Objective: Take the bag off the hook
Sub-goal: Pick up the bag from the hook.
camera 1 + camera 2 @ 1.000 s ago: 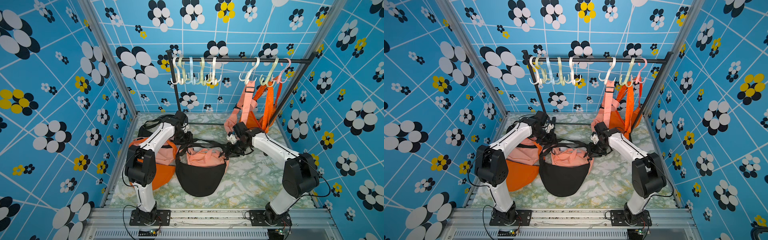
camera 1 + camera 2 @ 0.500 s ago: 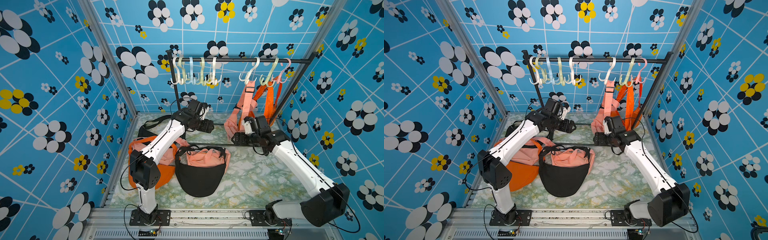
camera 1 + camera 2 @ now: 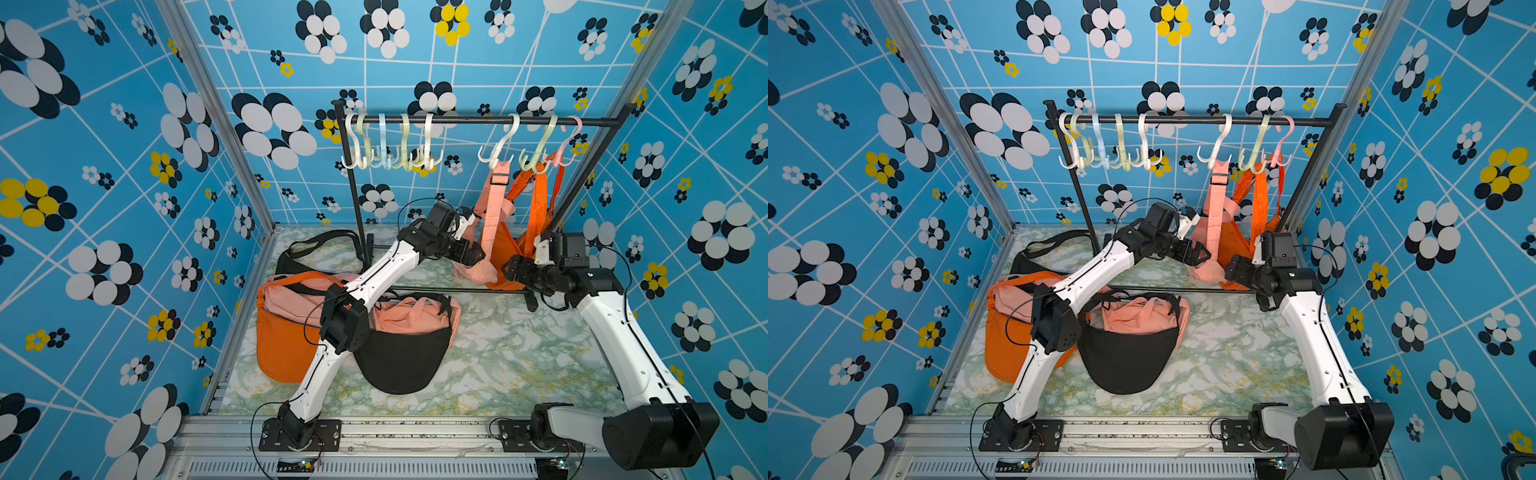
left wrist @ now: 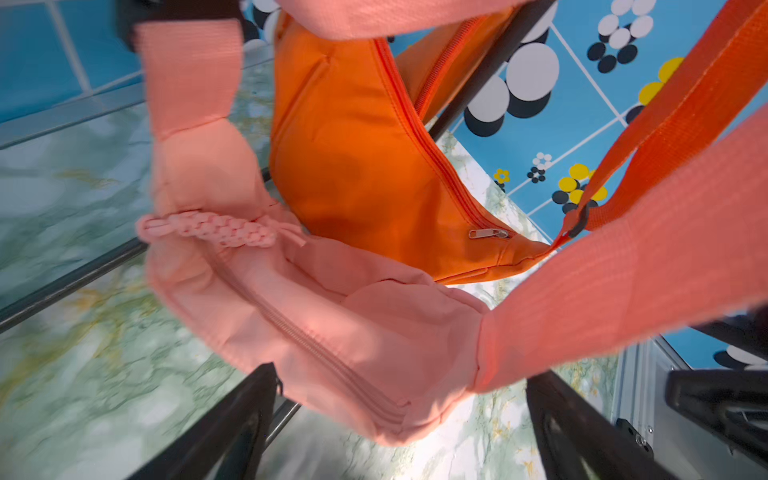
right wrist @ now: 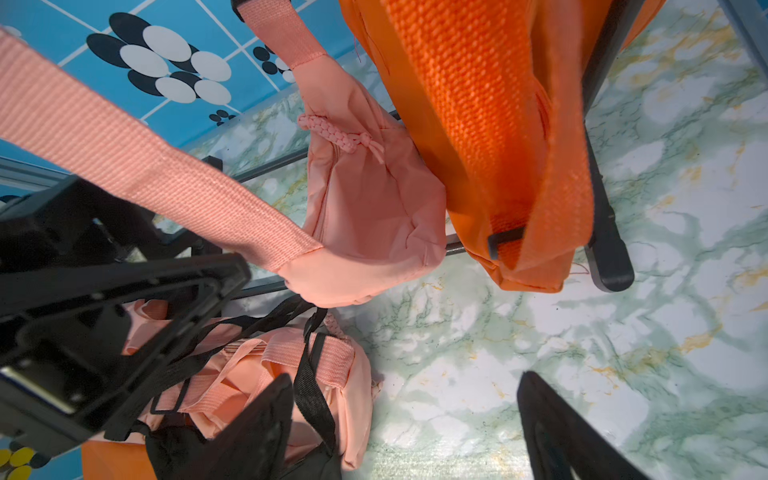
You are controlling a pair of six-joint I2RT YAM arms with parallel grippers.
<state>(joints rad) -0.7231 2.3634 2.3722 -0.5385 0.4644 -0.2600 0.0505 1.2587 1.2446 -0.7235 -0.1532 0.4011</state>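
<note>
On the desk [image 3: 519, 353] nearest the front lies a black bag [image 3: 399, 361] with a pink bag [image 3: 411, 316] slumped on top of it, and an orange bag [image 3: 282, 349] touching it on the left. Further back, the left arm [image 3: 374, 274] reaches toward the rack; the left jaws stand wide apart, the lower end of the hanging pink bag [image 3: 478, 270] between them, unpinched. The right jaws are also spread wide and hold nothing, just beside the hanging orange bag [image 3: 1235, 245]. The hanging pink bag's strap is looped on a white hook [image 3: 496, 145] on the rail [image 3: 457, 120].
</note>
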